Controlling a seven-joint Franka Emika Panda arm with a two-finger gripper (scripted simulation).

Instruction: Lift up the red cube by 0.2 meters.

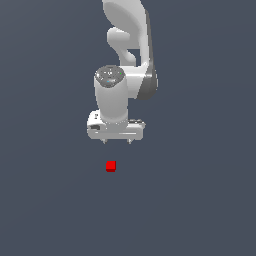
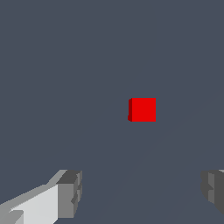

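Note:
The red cube (image 1: pixel 111 166) is a tiny bright red block lying on the flat grey floor, just below my gripper in the exterior view. It also shows in the wrist view (image 2: pixel 142 109), ahead of the fingers. My white gripper (image 1: pixel 117 142) hangs above the floor with its two short fingertips spread wide apart, open and empty. In the wrist view the gripper (image 2: pixel 142 192) shows two grey pads, one (image 2: pixel 70 192) far from the other (image 2: pixel 214 190). The cube is apart from both fingers, not between them.
The grey floor (image 1: pixel 200 200) stretches evenly all around with no other objects in view. The white arm (image 1: pixel 127 40) rises behind the gripper toward the top of the exterior view.

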